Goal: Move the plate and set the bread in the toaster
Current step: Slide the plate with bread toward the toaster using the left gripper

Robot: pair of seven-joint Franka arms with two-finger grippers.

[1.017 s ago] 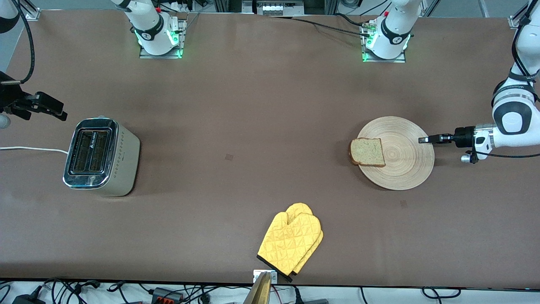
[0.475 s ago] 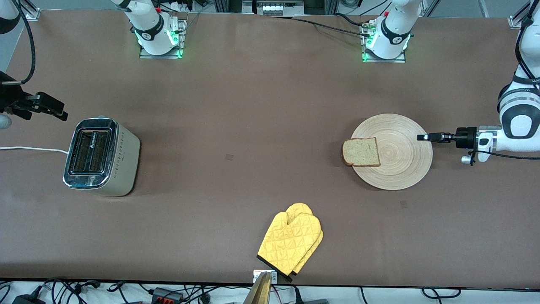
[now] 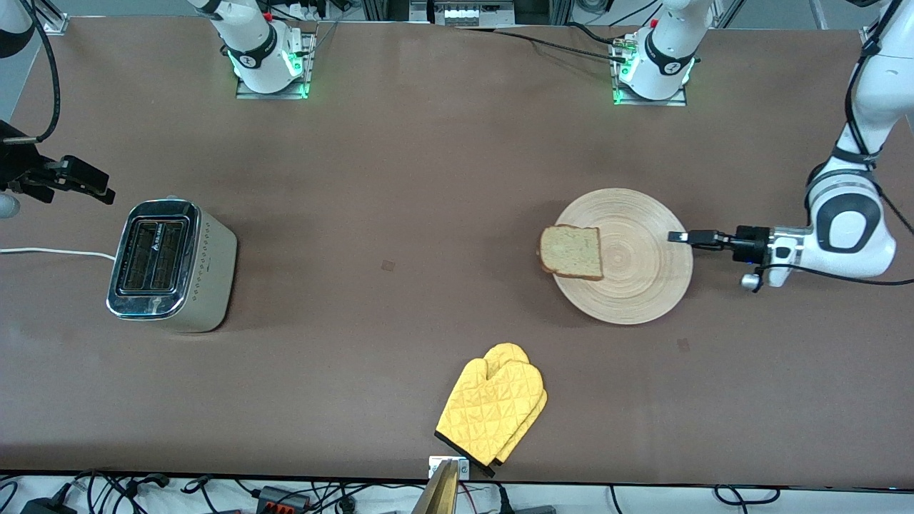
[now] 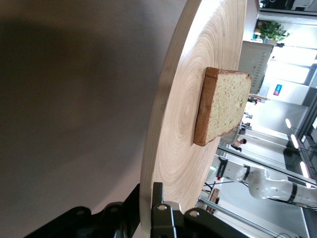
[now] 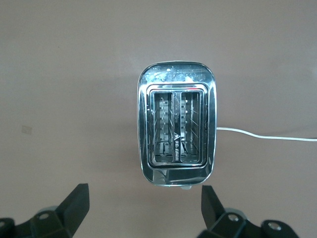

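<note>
The round light-wood plate (image 3: pixel 635 271) is held in the air toward the left arm's end of the table. The bread (image 3: pixel 571 252) lies on the plate's rim toward the toaster, overhanging it slightly. My left gripper (image 3: pixel 682 237) is shut on the plate's rim at the side away from the bread. The left wrist view shows the plate (image 4: pixel 198 89), the bread (image 4: pixel 223 111) and my left gripper (image 4: pixel 151 210) clamped on the rim. The cream toaster (image 3: pixel 171 265) with empty slots stands toward the right arm's end. My right gripper (image 3: pixel 78 182) is open above the table beside it. The right wrist view shows the toaster (image 5: pixel 177 124) past the open gripper (image 5: pixel 143 208).
A yellow quilted oven mitt (image 3: pixel 493 410) lies near the table's front edge, nearer to the front camera than the plate. The toaster's white cord (image 3: pixel 50 251) runs off the right arm's end of the table. Bare table lies between toaster and plate.
My left gripper has lifted and carried the plate with the bread on it toward the table's middle and the toaster. The right arm has not moved.
</note>
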